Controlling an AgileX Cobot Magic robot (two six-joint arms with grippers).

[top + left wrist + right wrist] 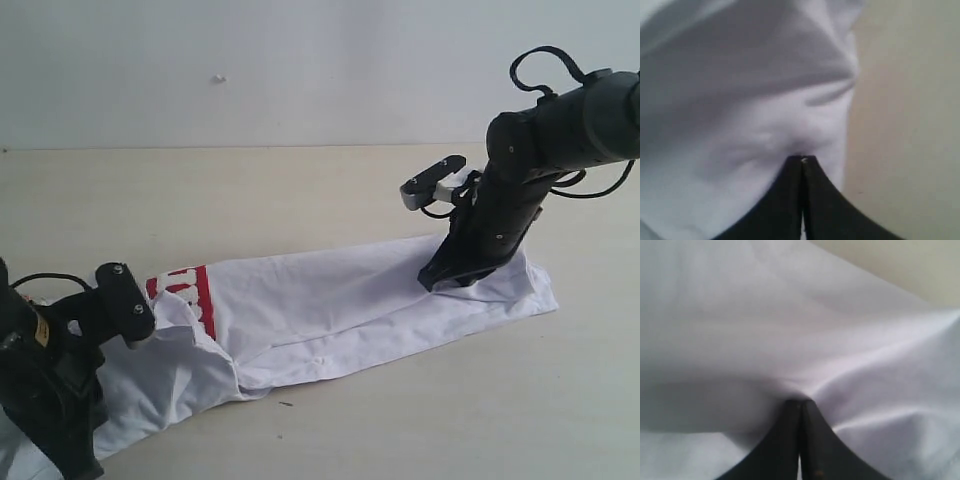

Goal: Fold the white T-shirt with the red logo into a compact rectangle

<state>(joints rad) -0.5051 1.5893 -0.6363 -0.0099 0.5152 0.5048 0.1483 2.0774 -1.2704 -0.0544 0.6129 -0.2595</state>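
Observation:
The white T-shirt (pixel 330 310) lies as a long narrow band across the table, from lower left to right. Part of the red logo (pixel 195 295) shows near its left end, partly folded under cloth. My left gripper (pixel 803 159) is shut, its black fingers pinching a fold of the shirt (pixel 740 110) at the lower left end; in the exterior view its tips are hidden behind the arm. My right gripper (pixel 801 401) is shut on nothing near the shirt's right end, where its tips (pixel 440 282) press down on the fabric.
The beige table (pixel 300 190) spreads around the shirt, with a pale wall (pixel 300 60) behind it. The left arm's black body (pixel 45 390) fills the lower left corner. The right arm (pixel 540 150) leans in from the upper right.

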